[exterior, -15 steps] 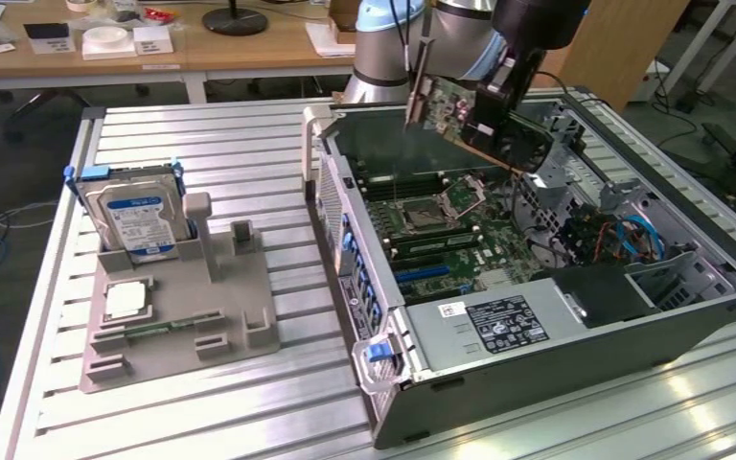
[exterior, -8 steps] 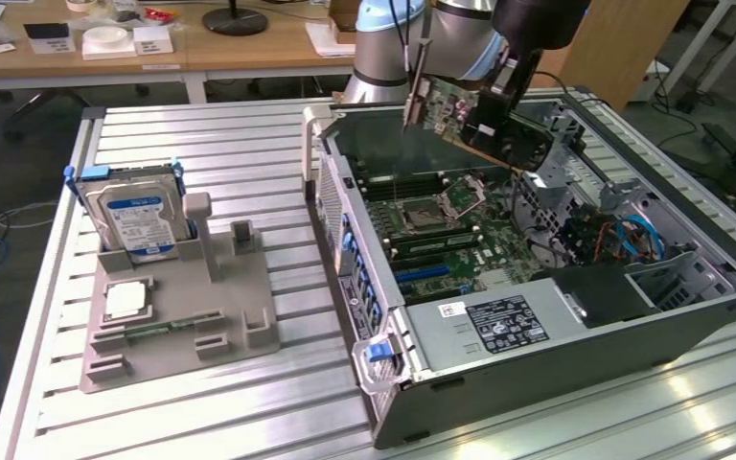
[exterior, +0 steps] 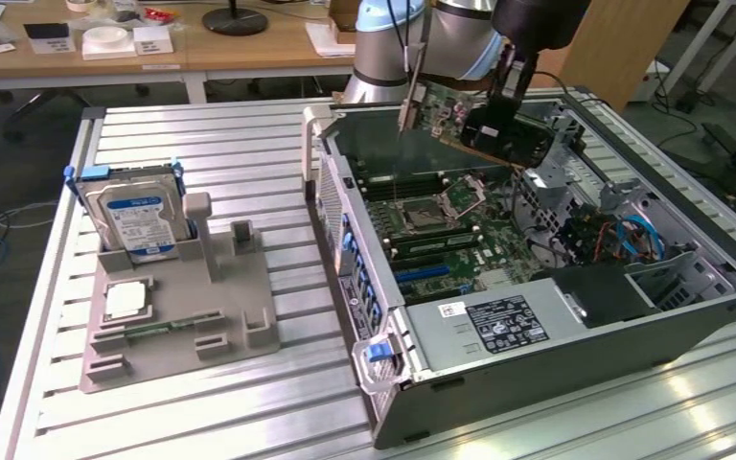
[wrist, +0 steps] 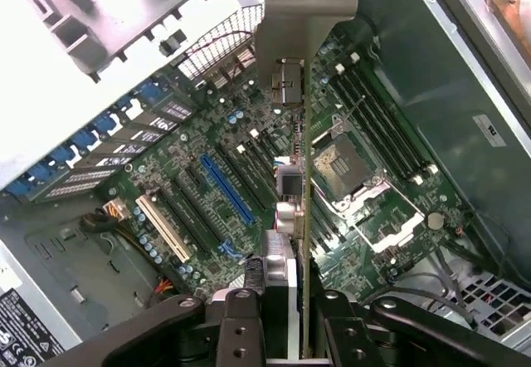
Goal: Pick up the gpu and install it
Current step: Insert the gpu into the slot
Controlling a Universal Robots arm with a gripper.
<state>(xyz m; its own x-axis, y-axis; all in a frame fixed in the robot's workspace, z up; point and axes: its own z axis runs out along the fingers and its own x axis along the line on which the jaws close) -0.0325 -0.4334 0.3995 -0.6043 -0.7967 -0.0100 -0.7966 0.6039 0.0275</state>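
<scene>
My gripper (exterior: 502, 123) is shut on the gpu (exterior: 471, 120), a flat card with a green board, a dark cooler face and a silver bracket (exterior: 409, 110) on one short end. It hangs tilted in the air above the far end of the open computer case (exterior: 573, 316). In the wrist view the gpu (wrist: 304, 176) appears edge-on between my fingers (wrist: 241, 317), its bracket (wrist: 303, 18) pointing away from me, over the motherboard (wrist: 207, 209). A blue slot (wrist: 226, 188) and a cream slot (wrist: 162, 227) lie below, apart from the card.
A grey fixture (exterior: 176, 307) in the exterior view's left holds a silver hard drive (exterior: 135, 218) upright, a processor (exterior: 127, 301) and a memory stick (exterior: 150, 332). The case's power supply (exterior: 496, 326) and drive cage (exterior: 573, 172) flank the motherboard. A desk (exterior: 150, 53) stands behind.
</scene>
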